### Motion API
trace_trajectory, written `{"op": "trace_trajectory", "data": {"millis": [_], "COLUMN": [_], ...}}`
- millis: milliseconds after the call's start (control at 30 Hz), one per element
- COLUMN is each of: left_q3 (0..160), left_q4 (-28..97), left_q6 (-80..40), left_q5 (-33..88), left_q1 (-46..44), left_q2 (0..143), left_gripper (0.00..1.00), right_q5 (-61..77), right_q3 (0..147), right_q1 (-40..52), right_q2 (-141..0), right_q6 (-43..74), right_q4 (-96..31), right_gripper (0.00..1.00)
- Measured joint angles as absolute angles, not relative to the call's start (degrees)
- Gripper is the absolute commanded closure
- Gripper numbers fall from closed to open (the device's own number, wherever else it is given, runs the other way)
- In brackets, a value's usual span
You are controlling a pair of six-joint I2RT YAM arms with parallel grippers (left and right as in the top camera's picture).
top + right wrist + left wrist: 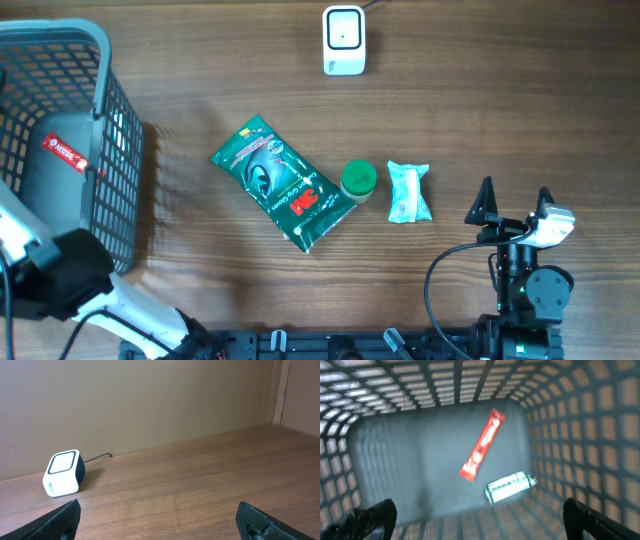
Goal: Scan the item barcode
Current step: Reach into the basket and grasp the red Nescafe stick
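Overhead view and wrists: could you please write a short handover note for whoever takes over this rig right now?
Left gripper: open, empty, over the basket.
Right gripper: open, empty, over the table, right side.
Basket holds a red bar and a white pack; whether scanned, cannot tell.
Pouch, jar and packet lie on the table, before the scanner.
Left: pick one, show its barcode to the scanner.
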State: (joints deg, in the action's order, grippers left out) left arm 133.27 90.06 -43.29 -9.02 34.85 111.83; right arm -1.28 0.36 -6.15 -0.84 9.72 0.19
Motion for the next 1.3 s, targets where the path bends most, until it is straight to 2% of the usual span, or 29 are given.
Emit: {"op": "trace_trajectory", "data": {"millis": [467,733,800,933,1000,1067,1133,1167,1200,1233,1300], "left_q3": [88.1,86.1,86.1,86.2,86.3,86.4,86.4,86.4,86.2,85.9,84.2], "left_q4": [49.6,42.7,41.6,41.4,41.5,42.0,42.6,42.8,42.9,42.7,41.7], "left_q6": [-33.2,-28.2,-26.5,-23.1,-22.7,-22.5,-22.4,-22.5,-22.0,-22.3,-22.3], "left_q5": [-8.0,-8.0,-8.0,-8.7,-8.9,-8.8,-8.9,-9.0,-9.6,-9.9,-12.1], "left_q1": [34.9,34.0,33.0,31.1,30.8,30.9,30.9,31.0,31.0,31.0,31.0], "left_q2": [113.0,113.6,115.2,118.9,119.0,119.0,119.0,119.0,119.0,118.8,118.0], "left_gripper": [0.00,0.01,0.11,0.13,0.17,0.26,0.43,0.55,0.77,0.94,0.96], "right_q5": [-1.3,-1.3,-1.3,-1.3,-1.3,-1.3,-1.3,-1.3,-1.3,-1.3,-1.3], "right_q3": [0.4,0.3,0.3,0.3,0.3,0.4,0.4,0.3,0.4,0.4,0.4], "right_q1": [-6.2,-6.2,-6.2,-6.2,-6.2,-6.2,-6.2,-6.2,-6.2,-6.2,-6.2], "right_q2": [-0.8,-0.8,-0.8,-0.8,-0.8,-0.8,-0.8,-0.8,-0.8,-0.8,-0.8], "right_q6": [9.7,9.7,9.7,9.7,9.7,9.7,9.7,9.7,9.7,9.7,9.7], "right_q4": [0.2,0.2,0.2,0.2,0.2,0.2,0.2,0.2,0.2,0.2,0.2], "right_gripper": [0.00,0.00,0.00,0.00,0.00,0.00,0.00,0.00,0.00,0.00,0.00]}}
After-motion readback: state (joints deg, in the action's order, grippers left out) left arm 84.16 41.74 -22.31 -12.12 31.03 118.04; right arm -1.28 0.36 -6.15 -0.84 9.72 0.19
